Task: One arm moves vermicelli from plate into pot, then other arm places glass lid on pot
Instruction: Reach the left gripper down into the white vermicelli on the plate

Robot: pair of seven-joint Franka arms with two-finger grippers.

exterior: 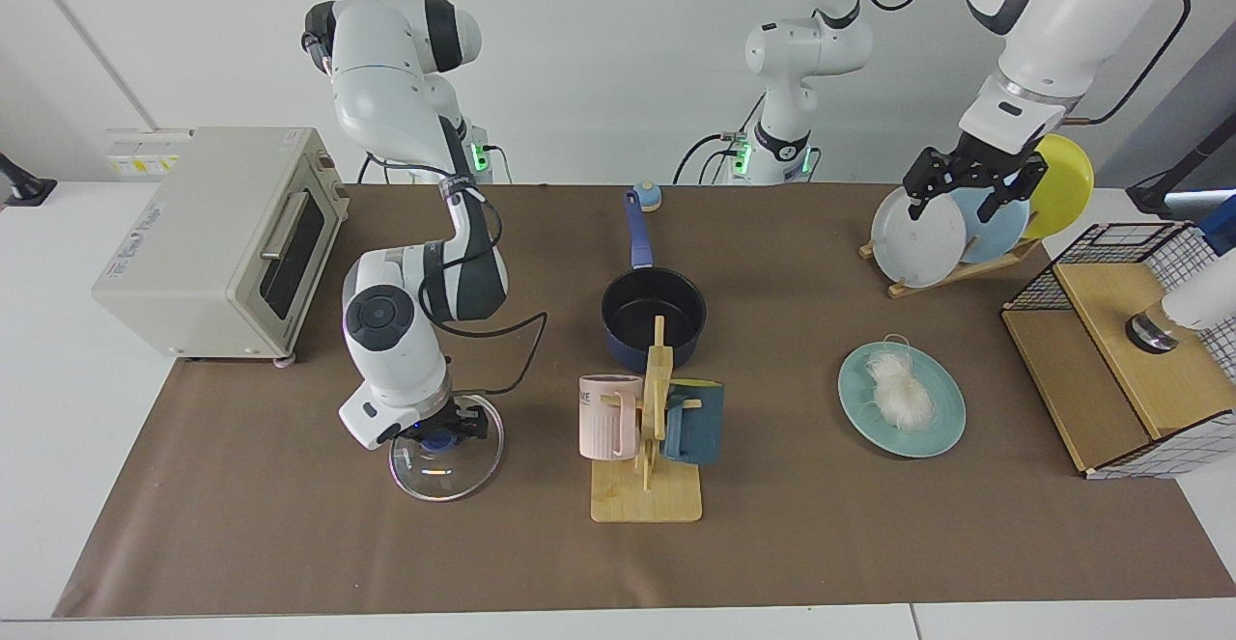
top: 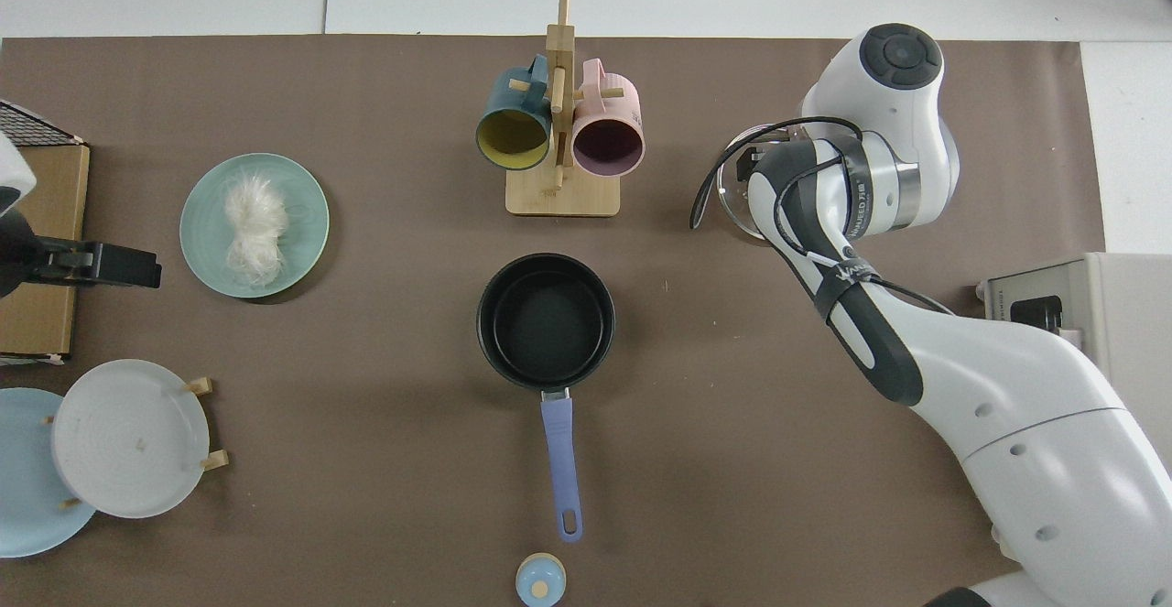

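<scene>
The glass lid (exterior: 454, 471) lies on the brown cloth at the facing view's left. My right gripper (exterior: 440, 437) is shut on its blue knob. The lid looks slightly tilted, and I cannot tell if it has left the cloth. From above, the right arm hides all but a sliver of the glass lid's rim (top: 732, 218). The dark blue pot (exterior: 653, 317) (top: 546, 319) stands mid-table with nothing inside. The vermicelli (exterior: 900, 391) (top: 255, 227) sits on the teal plate (exterior: 944, 426) (top: 307, 245). My left gripper (exterior: 971, 198) hangs open high in front of the plate rack.
A wooden mug rack (exterior: 645, 495) with a pink and a teal mug stands just in front of the pot. A toaster oven (exterior: 222, 235) is beside the right arm. A plate rack (exterior: 917, 235) and a wire basket (exterior: 1120, 350) flank the teal plate.
</scene>
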